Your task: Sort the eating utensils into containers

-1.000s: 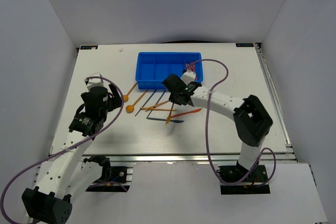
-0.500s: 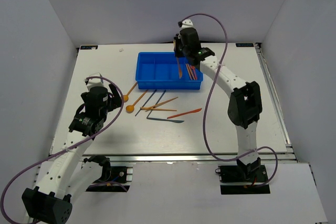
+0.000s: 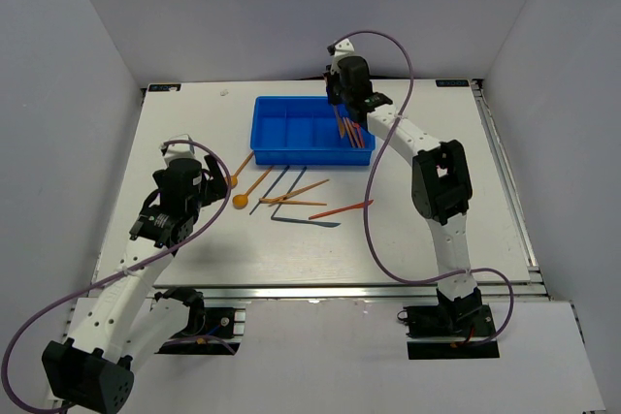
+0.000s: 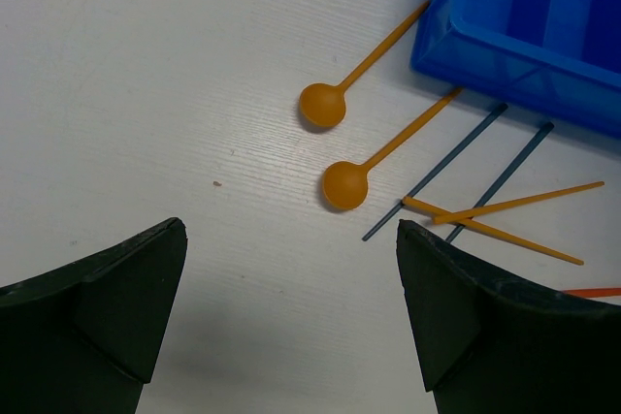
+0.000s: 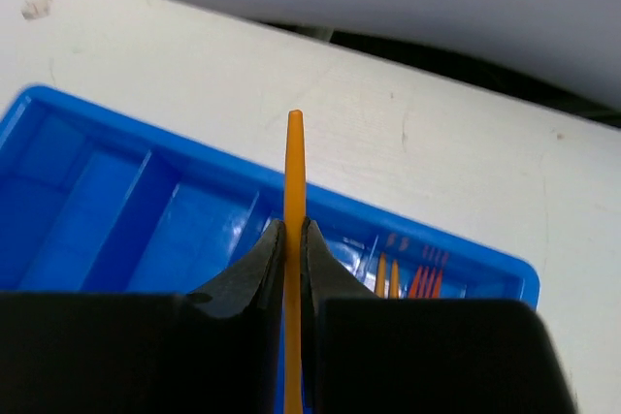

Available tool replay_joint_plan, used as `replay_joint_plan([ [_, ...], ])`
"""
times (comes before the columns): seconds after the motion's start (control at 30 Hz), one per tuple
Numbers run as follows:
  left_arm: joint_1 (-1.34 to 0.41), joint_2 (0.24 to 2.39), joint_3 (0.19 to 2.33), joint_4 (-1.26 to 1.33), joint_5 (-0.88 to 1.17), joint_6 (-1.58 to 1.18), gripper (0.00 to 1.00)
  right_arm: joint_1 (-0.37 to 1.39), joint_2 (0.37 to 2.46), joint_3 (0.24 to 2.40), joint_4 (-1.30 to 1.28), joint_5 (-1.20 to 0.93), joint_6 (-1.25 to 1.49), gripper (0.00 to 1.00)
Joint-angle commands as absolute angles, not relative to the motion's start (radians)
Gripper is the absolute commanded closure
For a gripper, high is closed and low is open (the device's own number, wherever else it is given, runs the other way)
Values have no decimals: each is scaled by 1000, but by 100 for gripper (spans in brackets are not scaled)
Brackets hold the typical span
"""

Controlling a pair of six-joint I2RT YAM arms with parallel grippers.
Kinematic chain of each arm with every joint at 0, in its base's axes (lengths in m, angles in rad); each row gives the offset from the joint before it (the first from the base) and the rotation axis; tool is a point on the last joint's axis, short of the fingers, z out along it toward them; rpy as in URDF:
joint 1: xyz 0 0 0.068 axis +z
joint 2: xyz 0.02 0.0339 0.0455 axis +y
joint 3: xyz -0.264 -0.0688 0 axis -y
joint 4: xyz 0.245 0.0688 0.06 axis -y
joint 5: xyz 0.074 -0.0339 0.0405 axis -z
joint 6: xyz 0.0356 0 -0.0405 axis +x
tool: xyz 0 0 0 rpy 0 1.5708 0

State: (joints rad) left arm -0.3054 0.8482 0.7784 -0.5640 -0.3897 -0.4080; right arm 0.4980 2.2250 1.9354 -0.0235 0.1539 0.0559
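Observation:
The bright blue tray point(image 3: 291, 133) lies at the table's far middle; it also shows in the right wrist view point(image 5: 116, 201) and the left wrist view point(image 4: 543, 36). My right gripper point(image 3: 342, 115) is over the tray's right end, shut on an orange utensil point(image 5: 294, 181) that sticks up between the jaws. Orange and red forks point(image 5: 412, 278) lie in the right compartment. Two orange spoons point(image 4: 342, 184) point(image 4: 323, 104), dark blue sticks point(image 4: 456, 167) and orange sticks point(image 4: 505, 215) lie on the table near the tray. My left gripper point(image 4: 291, 327) is open and empty above the table, left of the spoons.
A red utensil point(image 3: 342, 209) and a dark blue knife point(image 3: 306, 222) lie on the table in front of the tray. White walls enclose the table on the left, back and right.
My right arm lifted an orange utensil from the pile and carried it to the tray's right end, then shifted slightly right and lower. The left arm barely moved.

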Motion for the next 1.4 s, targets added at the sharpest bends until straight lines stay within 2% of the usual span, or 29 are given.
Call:
replay_joint_plan([
  [0.0, -310, 848, 781, -548, -370, -399, 2, 502, 2186, 1950, 136, 153, 49, 100],
  [0.4, -310, 842, 779, -546, -362, -397, 2, 522, 2206, 1778, 304, 186, 46, 100],
  [0.53, -310, 839, 778, -545, -364, -397, 2, 541, 2148, 1683, 356, 192, 38, 100],
  [0.63, -310, 841, 778, -546, -359, -397, 2, 543, 2125, 1678, 316, 190, 37, 96],
  [0.67, -311, 839, 778, -546, -360, -397, 2, 545, 2128, 1692, 289, 181, 35, 64],
  [0.7, -310, 839, 778, -546, -362, -397, 2, 546, 2114, 1703, 246, 184, 46, 53],
  [0.77, -311, 847, 779, -545, -357, -399, 2, 564, 2030, 1674, 242, 211, 45, 47],
  [0.8, -310, 850, 779, -545, -356, -397, 2, 586, 1969, 1663, 217, 268, 41, 40],
  [0.83, -310, 848, 779, -545, -357, -397, 2, 625, 1915, 1680, 133, 391, 43, 17],
  [0.87, -311, 847, 779, -545, -357, -397, 2, 668, 1872, 1692, 53, 529, 64, 11],
  [0.9, -310, 845, 779, -545, -360, -397, 2, 737, 1849, 1703, -162, 816, 192, 11],
  [0.93, -310, 845, 779, -545, -359, -397, 2, 756, 1845, 1710, -260, 857, 265, 11],
  [1.0, -311, 848, 779, -545, -359, -397, 2, 793, 1841, 1710, -547, 842, 564, 11],
  [1.1, -310, 850, 779, -548, -360, -397, 2, 799, 1833, 1631, -768, 738, 946, 11],
  [1.2, -310, 842, 779, -549, -370, -399, 2, 808, 1824, 1487, -782, 657, 1118, 13],
  [1.37, -313, 822, 776, -549, -379, -402, 2, 853, 1844, 1414, -821, 606, 1354, 22],
])
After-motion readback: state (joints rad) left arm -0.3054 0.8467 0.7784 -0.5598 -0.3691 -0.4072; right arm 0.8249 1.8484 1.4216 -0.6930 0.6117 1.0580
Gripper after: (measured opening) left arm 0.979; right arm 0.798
